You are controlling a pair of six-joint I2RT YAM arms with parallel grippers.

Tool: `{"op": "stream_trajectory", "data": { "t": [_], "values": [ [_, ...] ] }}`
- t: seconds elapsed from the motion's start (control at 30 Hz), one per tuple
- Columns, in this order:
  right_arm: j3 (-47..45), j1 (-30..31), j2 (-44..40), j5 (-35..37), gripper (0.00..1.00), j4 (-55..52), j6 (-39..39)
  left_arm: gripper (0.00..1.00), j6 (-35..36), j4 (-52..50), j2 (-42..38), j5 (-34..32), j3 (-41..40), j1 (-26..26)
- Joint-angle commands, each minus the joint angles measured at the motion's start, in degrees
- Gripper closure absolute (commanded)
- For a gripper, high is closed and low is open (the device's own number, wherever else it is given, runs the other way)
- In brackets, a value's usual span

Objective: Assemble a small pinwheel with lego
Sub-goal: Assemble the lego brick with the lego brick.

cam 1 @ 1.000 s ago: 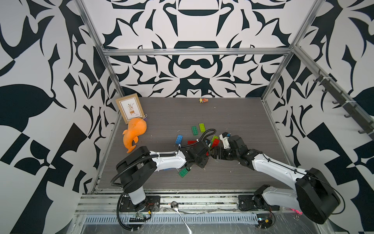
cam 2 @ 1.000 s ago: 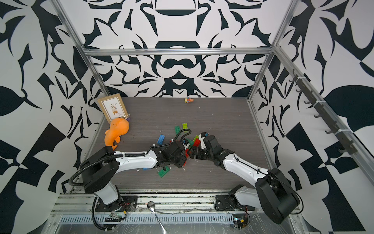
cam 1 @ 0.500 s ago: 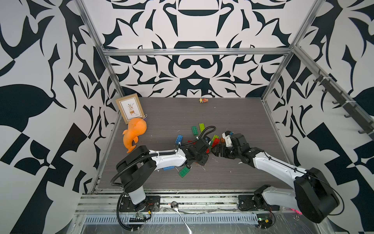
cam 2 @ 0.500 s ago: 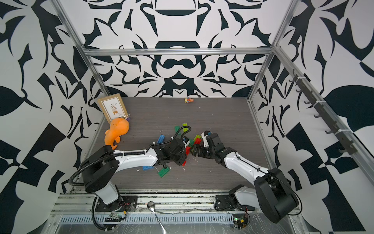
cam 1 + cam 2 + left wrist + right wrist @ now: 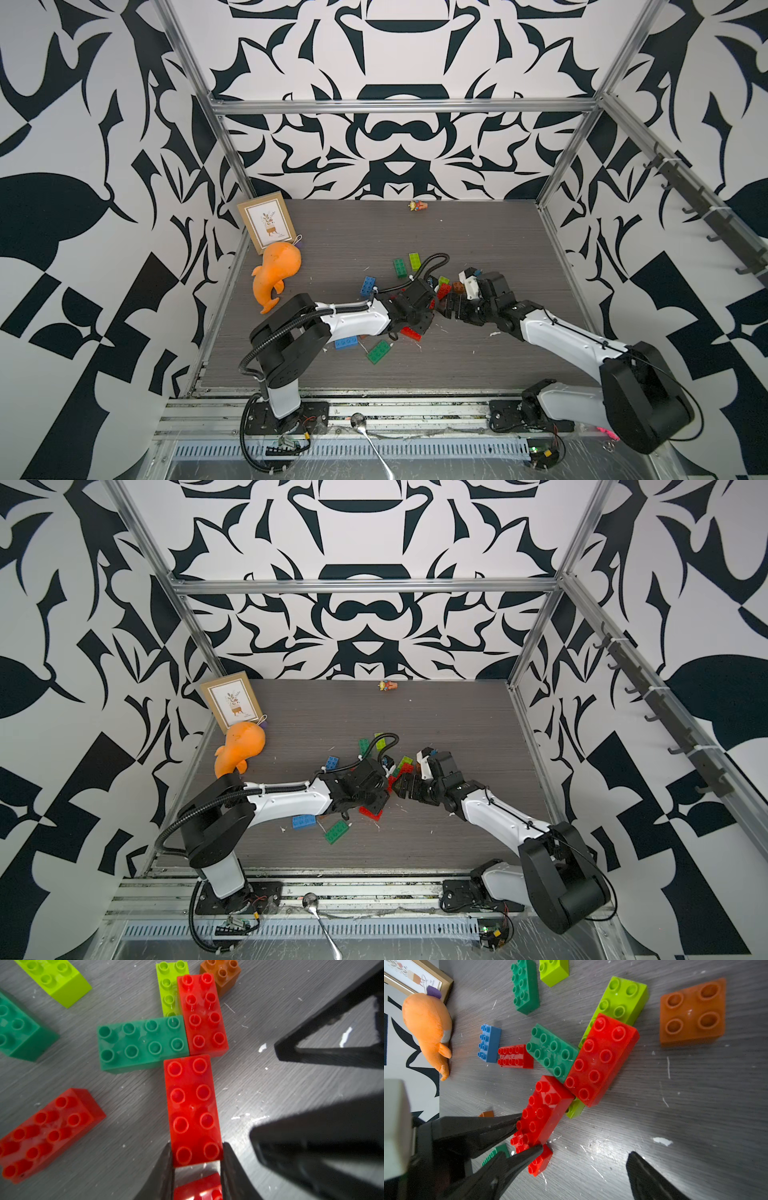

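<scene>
Orange toy whale [image 5: 276, 276] and a framed picture [image 5: 268, 224] sit at the far left of the worktop [image 5: 478, 374], away from the work. Moving right, spare bricks lie loose: a blue brick [image 5: 345, 341] and a green spare brick [image 5: 378, 351] by the left arm [image 5: 353, 324], and a spare red brick [image 5: 47, 1134] flat on its own.

The left arm's jaws are clenched on the near end of the held red brick [image 5: 192, 1109], one finger on each long side. Its long axis runs straight out from the jaws. Its far end meets the half-built pinwheel: a dark green brick [image 5: 141, 1043] lying crosswise and a second red brick [image 5: 204, 1016] running on beyond, both over a lime brick [image 5: 168, 991]. Whether that far end is seated on the lime studs I cannot tell. Just past them stands a small orange brick [image 5: 221, 974].

Furthest right, the right arm [image 5: 557, 336] hovers beside the pinwheel, jaws released and nothing between them. The left arm alone is in contact, so the coming push likely runs along the brick's length, with the right arm free to steady the far side.
</scene>
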Motion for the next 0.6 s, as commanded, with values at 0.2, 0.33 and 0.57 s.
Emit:
{"op": "stream_trajectory", "data": {
  "t": [0.2, 0.33, 0.57],
  "values": [
    [4.2, -0.4, 2.8, 0.4, 0.08, 0.7, 0.9, 0.76, 1.2, -2.1, 2.2, -0.4, 1.8, 1.6],
    [4.8, -0.3, 3.9, 1.2, 0.10, 0.3, 0.7, 0.76, 1.8, -2.1, 2.5, 0.0, 2.1, 1.6],
    [5.8, -0.3, 6.0, 3.4, 0.12, -0.3, 0.7, 0.75, 3.4, -2.9, 3.2, 0.6, 3.6, 1.7]
  ]
}}
